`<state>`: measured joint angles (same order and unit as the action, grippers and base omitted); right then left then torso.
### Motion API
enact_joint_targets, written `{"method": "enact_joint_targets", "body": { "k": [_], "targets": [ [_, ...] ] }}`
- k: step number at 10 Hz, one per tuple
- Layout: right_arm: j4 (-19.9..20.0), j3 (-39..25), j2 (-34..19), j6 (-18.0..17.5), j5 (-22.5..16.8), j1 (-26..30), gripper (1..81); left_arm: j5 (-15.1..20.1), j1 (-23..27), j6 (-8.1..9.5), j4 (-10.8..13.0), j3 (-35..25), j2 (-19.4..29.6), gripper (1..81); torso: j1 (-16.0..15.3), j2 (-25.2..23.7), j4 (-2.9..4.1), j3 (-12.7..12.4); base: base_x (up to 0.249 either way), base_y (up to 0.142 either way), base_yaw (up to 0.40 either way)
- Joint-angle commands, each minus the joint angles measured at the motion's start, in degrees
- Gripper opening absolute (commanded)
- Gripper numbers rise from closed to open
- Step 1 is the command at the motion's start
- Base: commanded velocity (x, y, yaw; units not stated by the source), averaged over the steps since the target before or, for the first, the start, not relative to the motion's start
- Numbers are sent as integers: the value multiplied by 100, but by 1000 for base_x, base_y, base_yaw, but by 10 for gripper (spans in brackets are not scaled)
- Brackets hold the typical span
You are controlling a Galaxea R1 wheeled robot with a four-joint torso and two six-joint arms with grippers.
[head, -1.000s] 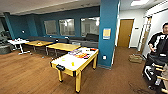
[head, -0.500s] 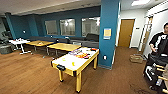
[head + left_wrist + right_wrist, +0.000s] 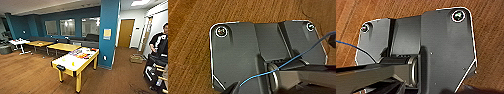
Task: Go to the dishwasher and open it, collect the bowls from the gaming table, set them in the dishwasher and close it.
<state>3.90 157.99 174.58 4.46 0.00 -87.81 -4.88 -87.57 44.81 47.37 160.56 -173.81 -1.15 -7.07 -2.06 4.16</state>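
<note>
- Head view looks over a lounge with a wood-plank floor [image 3: 27,75] and dark teal walls, and the robot faces into the room.
- Front and centre stands the gaming table [image 3: 75,61], a yellow-legged table with a pale top, its near end at about 6 o'clock and its far end running off toward 1 o'clock.
- On its far half lies a spread of colourful items [image 3: 81,53]; too blurred to make out as bowls or anything else.
- Just beyond the table's far end, at 1 o'clock, rises a broad teal pillar [image 3: 108,17] with a pale notice [image 3: 107,32] pinned to it.
- At 11 o'clock sit low wooden tables [image 3: 63,46], and further round at 9 o'clock a small white table [image 3: 18,42].
- Windows [image 3: 67,27] line the back wall at 12 o'clock; a brown door [image 3: 125,33] stands at 2 o'clock.
- At 3 o'clock a person [image 3: 160,42] in dark clothing stands by a dark rig, well apart from the gaming table.
- A basket-like box [image 3: 136,58] sits on the floor between the pillar and the person.
- Both wrist views look down on wood planks past the robot's own dark plate; a thin blue cable [image 3: 298,57] crosses the left one.
- Claw state on either arm: cannot tell, the fingers are not made out.
</note>
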Motion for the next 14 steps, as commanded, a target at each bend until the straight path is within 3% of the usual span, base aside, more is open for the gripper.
{"method": "enact_joint_targets", "body": {
  "k": [1,14],
  "targets": [
    [32,-24,18,2,-290,347,811,215,358,-25,44,19,22,811,-2,0,0,2,102,0,0],
    [14,-15,35,2,-290,365,811,180,349,-25,18,10,22,811,2,-2,0,2,122,0,0]
  ]
}}
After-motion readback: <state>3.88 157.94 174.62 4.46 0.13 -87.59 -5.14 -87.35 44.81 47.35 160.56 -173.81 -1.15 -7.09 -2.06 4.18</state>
